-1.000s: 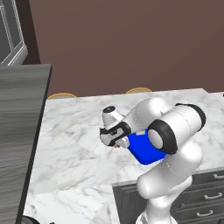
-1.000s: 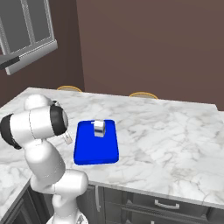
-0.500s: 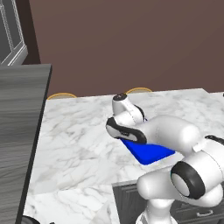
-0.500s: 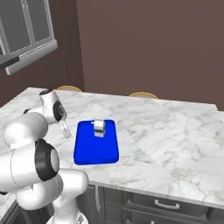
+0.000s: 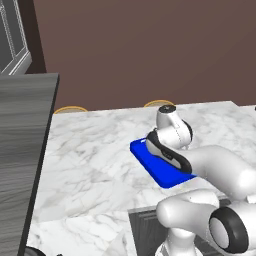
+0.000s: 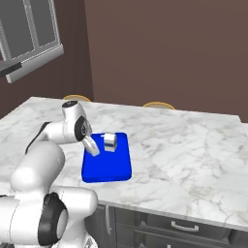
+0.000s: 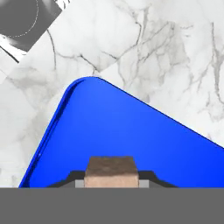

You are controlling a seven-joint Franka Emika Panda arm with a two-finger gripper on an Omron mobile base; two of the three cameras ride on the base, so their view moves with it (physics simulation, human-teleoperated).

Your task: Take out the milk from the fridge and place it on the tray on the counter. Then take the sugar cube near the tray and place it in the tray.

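Fingers [image 7: 111,183] clamped on the sugar cube [image 7: 111,171], held over the blue tray [image 7: 131,140], near one rounded corner. Milk [image 6: 110,142] already stands upright on the tray, toward its far end, apart from the gripper. Tray sits on the marble bench [image 6: 184,160].

Handling read: cube looks tiny, light, rigid but likely crumbly at edges, so a light pinch on two opposite flat faces, as it's held now, should do. Small contact area, could twist or pop out if squeezed hard. I'd lower close to the tray before letting go.
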